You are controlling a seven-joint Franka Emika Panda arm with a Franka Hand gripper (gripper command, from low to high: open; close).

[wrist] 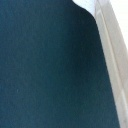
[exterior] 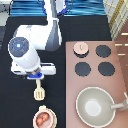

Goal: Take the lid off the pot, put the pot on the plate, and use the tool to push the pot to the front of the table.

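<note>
Exterior view, looking steeply down: the claw (exterior: 38, 78) hung over the black desk (exterior: 15, 110) in the left half of the view, directly above the tool (exterior: 39, 93), with the blue block showing at its base. The tool's handle ran up into the claw and its slotted head pointed toward the view's bottom; the claw appeared to be closed on the handle. Just below the tool's head sat the pot (exterior: 42, 118), reddish contents showing, uncovered, resting on the plate (exterior: 36, 123) near the bottom edge of the view. Tool head and pot were close but a narrow gap seemed to separate them. The lid (exterior: 80, 48) lay well apart on the stove board (exterior: 120, 75), at its upper left corner, beside three black burners (exterior: 103, 51). A large grey pan (exterior: 94, 105) occupied the lower part of the board. Wrist view: dark desk surface (wrist: 45, 70) and a pale strip (wrist: 111, 50) along one edge; could not tell what the strip was.
</note>
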